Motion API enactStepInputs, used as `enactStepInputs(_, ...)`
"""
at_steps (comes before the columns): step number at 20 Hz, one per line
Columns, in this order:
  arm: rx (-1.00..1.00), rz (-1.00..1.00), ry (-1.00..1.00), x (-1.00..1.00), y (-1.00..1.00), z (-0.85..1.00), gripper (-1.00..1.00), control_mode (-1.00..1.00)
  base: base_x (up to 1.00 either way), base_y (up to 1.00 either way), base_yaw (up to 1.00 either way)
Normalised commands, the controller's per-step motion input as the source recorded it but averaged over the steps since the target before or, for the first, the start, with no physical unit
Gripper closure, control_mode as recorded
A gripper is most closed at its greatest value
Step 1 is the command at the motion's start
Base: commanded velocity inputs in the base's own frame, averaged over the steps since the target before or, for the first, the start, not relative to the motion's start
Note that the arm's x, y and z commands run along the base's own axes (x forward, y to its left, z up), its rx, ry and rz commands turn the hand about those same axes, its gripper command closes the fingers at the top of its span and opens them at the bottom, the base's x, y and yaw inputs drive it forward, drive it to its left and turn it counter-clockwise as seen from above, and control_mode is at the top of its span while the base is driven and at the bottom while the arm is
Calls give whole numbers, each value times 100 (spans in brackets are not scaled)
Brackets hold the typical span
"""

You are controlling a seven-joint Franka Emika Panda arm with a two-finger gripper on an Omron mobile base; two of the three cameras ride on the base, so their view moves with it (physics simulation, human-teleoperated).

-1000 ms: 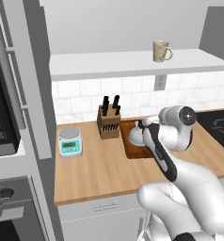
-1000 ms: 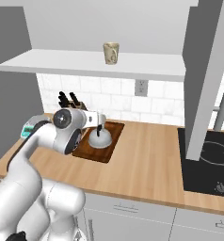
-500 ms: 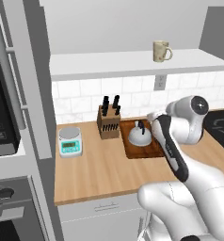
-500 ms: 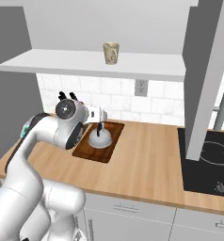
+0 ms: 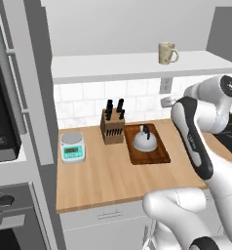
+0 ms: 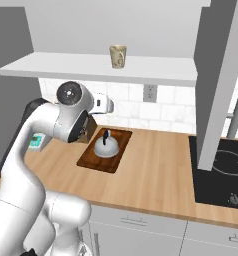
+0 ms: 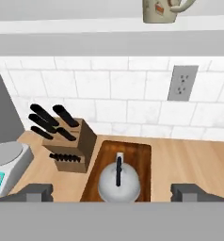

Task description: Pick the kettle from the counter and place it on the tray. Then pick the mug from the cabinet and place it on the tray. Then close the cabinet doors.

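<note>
The silver-grey kettle (image 5: 145,140) with its black handle stands on the dark-brown tray (image 5: 158,155) on the counter (image 5: 103,180). The kettle (image 6: 106,147) rests near the tray's (image 6: 96,161) middle. My gripper (image 5: 165,101) hangs open and empty above and to the right of the tray, clear of the kettle. From the hand view the kettle (image 7: 118,182) lies far below, between my fingertips (image 7: 38,192). The beige mug (image 5: 166,52) stands on the open cabinet's shelf (image 5: 137,66), also at the top of the hand view (image 7: 162,10). One cabinet door (image 6: 221,75) swings open at the right.
A knife block (image 5: 113,126) stands just left of the tray, and a teal-faced scale (image 5: 72,146) further left. A black cooktop (image 6: 221,175) lies at the right. The oven column (image 5: 6,146) rises on the left. A wall outlet (image 6: 150,92) sits under the shelf.
My hand has risen from just over the kettle on the tray and drawn up and to the right. The kettle stays on the tray, uncovered.
</note>
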Motion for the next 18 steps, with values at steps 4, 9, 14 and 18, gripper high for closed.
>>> enactStepInputs(4, 5, 3, 2, -1, -10, 82, -100, -100, 0, 0, 0)
enactStepInputs(9, 11, 2, 0, 0, -28, 37, -100, -100, 0, 0, 0)
enactStepInputs(14, 3, 1, 3, 0, -7, -1, -100, -100, 0, 0, 0)
enactStepInputs(18, 5, 0, -3, 4, -9, 13, -100, -100, 0, 0, 0)
